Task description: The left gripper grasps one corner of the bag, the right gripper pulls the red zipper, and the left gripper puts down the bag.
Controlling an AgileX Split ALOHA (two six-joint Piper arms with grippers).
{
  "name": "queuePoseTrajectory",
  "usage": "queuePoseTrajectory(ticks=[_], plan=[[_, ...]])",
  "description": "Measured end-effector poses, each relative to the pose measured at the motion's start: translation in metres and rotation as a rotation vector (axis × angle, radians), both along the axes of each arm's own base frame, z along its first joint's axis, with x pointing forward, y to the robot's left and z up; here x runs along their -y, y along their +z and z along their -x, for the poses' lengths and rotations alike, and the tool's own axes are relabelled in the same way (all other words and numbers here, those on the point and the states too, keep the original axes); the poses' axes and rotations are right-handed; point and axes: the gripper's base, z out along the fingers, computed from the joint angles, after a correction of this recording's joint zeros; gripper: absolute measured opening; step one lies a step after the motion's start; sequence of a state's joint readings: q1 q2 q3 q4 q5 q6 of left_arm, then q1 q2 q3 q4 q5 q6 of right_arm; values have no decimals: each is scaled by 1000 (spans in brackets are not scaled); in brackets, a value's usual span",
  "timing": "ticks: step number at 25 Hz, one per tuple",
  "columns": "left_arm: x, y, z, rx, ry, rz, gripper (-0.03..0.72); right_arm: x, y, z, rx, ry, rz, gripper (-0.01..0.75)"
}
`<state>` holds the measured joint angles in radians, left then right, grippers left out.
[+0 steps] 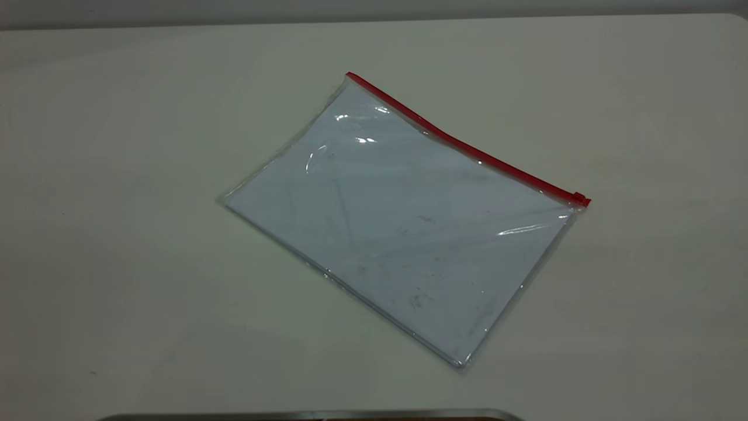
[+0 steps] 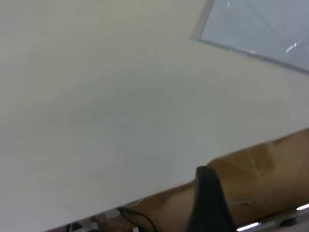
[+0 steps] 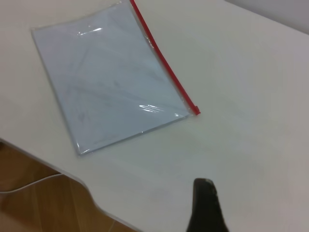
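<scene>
Your left gripper (image 2: 208, 200) shows only as one dark tapered finger at the edge of its own wrist view, hanging over the table (image 2: 106, 106) near that table's edge; you cannot tell from this whether it is open or closed. Your right gripper (image 3: 206, 205) is much the same: a single black finger tip in its wrist view, above bare tabletop and well apart from the bag, and its state cannot be told either. Neither claw appears in the exterior view, and neither touches anything.

Moving outward, the bag (image 1: 403, 228) lies flat on the table, near the middle, turned at an angle to the table's edges. Its clear plastic is scuffed and throws a few bright glints. The red zipper (image 1: 467, 146) runs along the long edge on the far side, slanting down toward the right of the exterior view. The small slider tab (image 1: 579, 198) sits at the right-hand end of that strip, at the corner (image 1: 575, 210) nearest your right arm. A metal edge (image 1: 304, 415) shows along the bottom of the exterior view
</scene>
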<state>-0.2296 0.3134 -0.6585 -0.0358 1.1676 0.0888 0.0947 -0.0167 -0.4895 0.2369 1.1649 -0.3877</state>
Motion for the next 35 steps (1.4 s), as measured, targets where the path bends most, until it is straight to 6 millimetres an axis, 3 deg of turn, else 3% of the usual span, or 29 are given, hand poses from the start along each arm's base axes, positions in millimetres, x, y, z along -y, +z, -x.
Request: queuePoseTrajectory(ticks=[8,16,31,35], plan=[[-1,-32,6,-43,4,-7,580,0,-1,0,-2,-2,0,557],[-1,-44,5,-48,8,-5,580,0,-1,0,-2,-3,1,557],[-1,-44,4,-40,17,1,580,0,-1,0,-2,-3,2,557],[-3,-44,10,6,116,14,580,0,-1,0,-2,-3,2,557]])
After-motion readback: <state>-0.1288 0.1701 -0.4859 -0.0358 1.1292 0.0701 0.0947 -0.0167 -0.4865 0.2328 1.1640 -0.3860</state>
